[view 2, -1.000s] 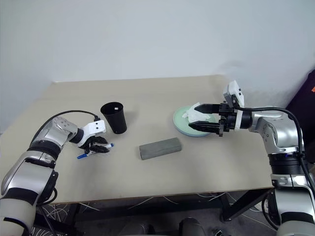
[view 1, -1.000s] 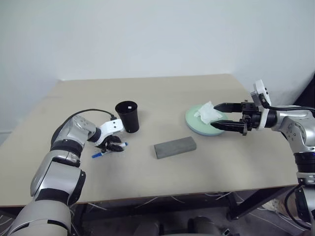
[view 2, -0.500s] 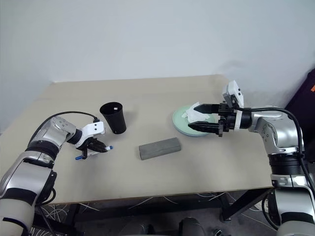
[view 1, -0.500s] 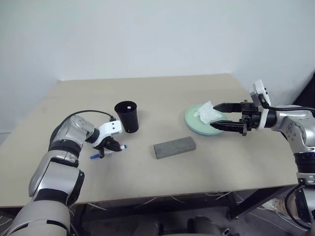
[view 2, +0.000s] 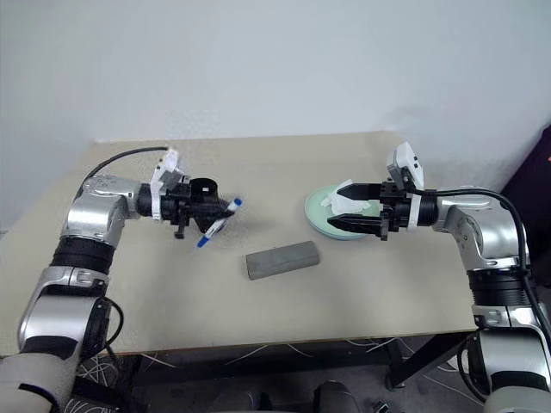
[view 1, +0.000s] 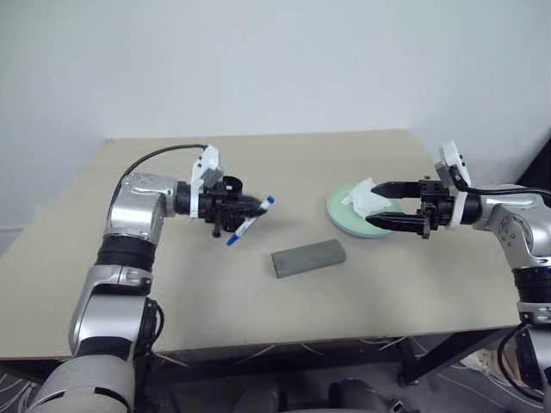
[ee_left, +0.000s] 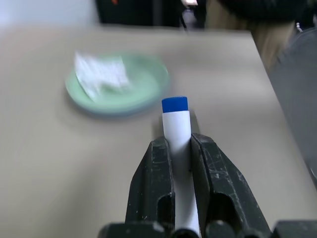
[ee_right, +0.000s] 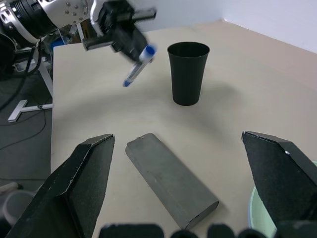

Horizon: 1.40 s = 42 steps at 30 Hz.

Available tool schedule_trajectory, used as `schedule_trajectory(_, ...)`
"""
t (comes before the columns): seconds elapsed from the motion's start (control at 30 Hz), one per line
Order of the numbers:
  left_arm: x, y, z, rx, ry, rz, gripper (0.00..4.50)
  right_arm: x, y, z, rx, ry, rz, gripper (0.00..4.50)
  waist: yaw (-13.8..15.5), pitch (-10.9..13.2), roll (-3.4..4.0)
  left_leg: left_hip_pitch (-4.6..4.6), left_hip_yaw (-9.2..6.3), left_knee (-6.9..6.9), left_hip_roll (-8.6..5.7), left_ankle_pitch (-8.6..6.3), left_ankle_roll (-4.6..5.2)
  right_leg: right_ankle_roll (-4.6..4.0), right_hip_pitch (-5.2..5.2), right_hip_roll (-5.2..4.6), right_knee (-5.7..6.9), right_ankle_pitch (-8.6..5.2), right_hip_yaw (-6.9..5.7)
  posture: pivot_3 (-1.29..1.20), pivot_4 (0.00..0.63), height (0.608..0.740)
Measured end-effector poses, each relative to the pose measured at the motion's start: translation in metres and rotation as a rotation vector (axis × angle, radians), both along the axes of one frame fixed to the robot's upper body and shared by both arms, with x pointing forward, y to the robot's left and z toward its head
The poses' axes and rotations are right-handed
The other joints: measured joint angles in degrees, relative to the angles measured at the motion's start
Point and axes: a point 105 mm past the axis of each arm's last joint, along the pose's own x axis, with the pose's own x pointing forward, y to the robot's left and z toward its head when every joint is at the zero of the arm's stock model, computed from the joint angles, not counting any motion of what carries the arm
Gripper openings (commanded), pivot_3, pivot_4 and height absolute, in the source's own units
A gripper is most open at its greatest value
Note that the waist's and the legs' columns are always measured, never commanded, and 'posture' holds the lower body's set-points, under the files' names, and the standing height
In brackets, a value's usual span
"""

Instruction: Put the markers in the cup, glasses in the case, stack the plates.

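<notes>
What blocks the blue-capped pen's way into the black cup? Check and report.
Nothing visible does. The left gripper is shut on the pen, holding it in the air right beside the cup. The cup stands upright with its mouth open, and the grey case lies on the table nearer the robot.

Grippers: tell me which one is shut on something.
The left gripper: it is shut on the blue-capped marker, held in the air near the cup. The right gripper stands wide open at the plate, gripping nothing.
</notes>
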Motion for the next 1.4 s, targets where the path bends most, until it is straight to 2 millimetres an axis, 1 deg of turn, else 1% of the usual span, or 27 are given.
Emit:
schedule_trajectory(0.07,0.011,-0.003,0.015,-0.068,-0.063,0.066,0.10,0.000,0.001,0.000,0.000,0.000,0.002,4.47,0.00,0.00,0.00,0.04,0.00,0.00,-0.02,0.00,0.00,0.00,0.01,0.04,0.01,0.00,0.00,0.00,0.000,0.732)
schedule_trajectory(0.17,0.027,-0.001,0.039,-0.175,-0.117,0.166,0.10,0.000,0.001,0.001,0.000,-0.003,0.004,4.47,-0.08,0.00,0.00,0.06,0.02,0.00,-0.06,0.00,-0.01,0.00,0.02,0.10,0.00,0.01,0.03,0.00,0.000,0.732)
schedule_trajectory(0.23,0.034,0.001,0.048,-0.217,-0.146,0.216,0.10,0.000,0.001,0.001,0.000,-0.004,0.004,4.47,-0.15,0.00,0.00,0.06,0.02,-0.03,-0.07,0.00,-0.01,0.01,0.02,0.10,0.00,0.01,0.03,0.00,0.000,0.732)
schedule_trajectory(0.3,0.043,0.007,0.055,-0.263,-0.174,0.287,0.10,0.001,0.001,0.001,0.001,-0.005,0.003,4.47,-0.12,0.00,0.00,0.06,0.00,-0.03,-0.08,0.00,-0.01,0.01,0.02,0.10,-0.01,0.01,0.03,0.00,0.000,0.732)
schedule_trajectory(0.43,0.063,0.023,0.065,-0.323,-0.234,0.464,0.10,0.001,0.002,0.001,0.004,-0.008,0.003,4.47,-0.02,0.00,0.00,0.04,-0.01,-0.03,-0.12,0.00,-0.01,0.01,0.03,0.09,-0.04,0.02,0.05,0.00,0.000,0.732)
schedule_trajectory(0.53,0.071,0.035,0.070,-0.352,-0.285,0.564,0.10,0.001,0.003,0.001,0.007,-0.007,0.005,4.47,0.01,-0.01,0.00,0.03,-0.01,-0.03,-0.16,-0.01,-0.02,0.01,0.05,0.06,-0.05,0.03,0.06,0.00,0.000,0.732)
schedule_trajectory(0.63,0.076,0.043,0.064,-0.359,-0.300,0.635,0.10,0.001,0.003,0.001,0.007,-0.008,0.004,4.47,0.05,-0.01,0.00,0.01,-0.02,-0.03,-0.18,-0.01,-0.02,0.01,0.05,0.04,-0.05,0.04,0.05,0.00,0.000,0.732)
schedule_trajectory(0.77,0.078,0.044,0.055,-0.363,-0.319,0.677,0.10,0.001,0.004,0.001,0.008,-0.008,0.003,4.47,0.36,-0.01,-0.01,0.00,-0.04,-0.03,-0.22,-0.01,-0.02,0.01,0.07,0.01,-0.07,0.04,0.04,0.00,0.000,0.732)
schedule_trajectory(0.93,0.079,0.049,0.024,-0.332,-0.290,0.750,0.10,0.001,0.004,0.001,0.010,-0.008,0.004,4.47,0.34,-0.01,-0.01,0.00,-0.04,-0.03,-0.23,-0.01,-0.02,0.00,0.06,0.00,-0.06,0.05,0.04,0.00,0.000,0.732)
schedule_trajectory(1.0,0.080,0.052,0.016,-0.322,-0.285,0.781,0.10,0.001,0.004,0.001,0.010,-0.008,0.004,4.47,0.34,-0.01,-0.01,0.00,-0.04,-0.03,-0.22,-0.01,-0.02,0.00,0.05,0.00,-0.06,0.06,0.03,0.00,0.000,0.732)
schedule_trajectory(1.2,0.080,0.059,0.014,-0.314,-0.320,0.842,0.10,0.001,0.004,0.001,0.010,-0.008,0.006,4.47,0.36,-0.02,-0.01,0.00,-0.05,-0.03,-0.24,-0.01,-0.02,0.00,0.08,-0.01,-0.06,0.07,0.02,0.00,0.000,0.732)
schedule_trajectory(1.4,0.080,0.062,0.003,-0.303,-0.300,0.861,0.10,0.001,0.004,0.001,0.010,-0.008,0.007,4.47,0.35,-0.02,-0.02,0.00,-0.04,-0.03,-0.23,-0.01,-0.02,0.00,0.08,-0.01,-0.06,0.09,0.02,0.00,0.000,0.732)
